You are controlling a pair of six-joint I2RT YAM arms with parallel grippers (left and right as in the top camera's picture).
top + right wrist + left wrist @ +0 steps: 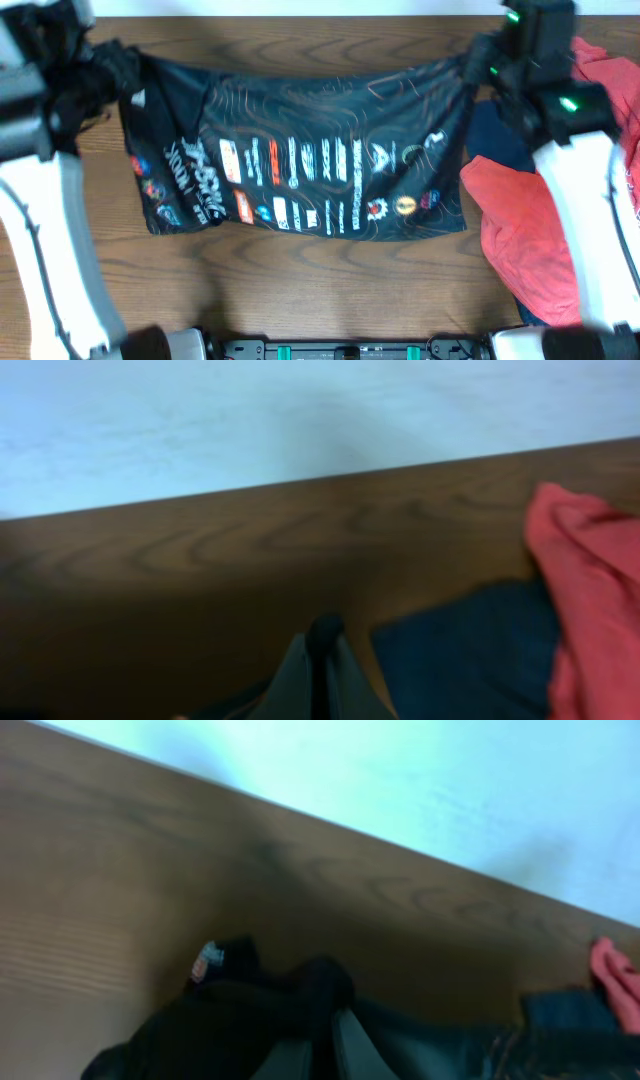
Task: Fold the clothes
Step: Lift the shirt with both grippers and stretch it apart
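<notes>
You have one black jersey (300,160), smooth cloth with thin orange contour lines and rows of logos, stretched as a wide band over the wood-grain counter (300,300). Your left fingers (352,1045) and right fingers (298,680) each pinch a top corner. One rumpled red T-shirt (525,235) and one navy garment (498,135) lie at the right.

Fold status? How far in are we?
Early. No fold visible: the black jersey is stretched out full width, logos up. In hand: left claw and right claw each pinch a far corner. Left: every fold, plus the red T-shirt and navy garment, heaped at right.
</notes>
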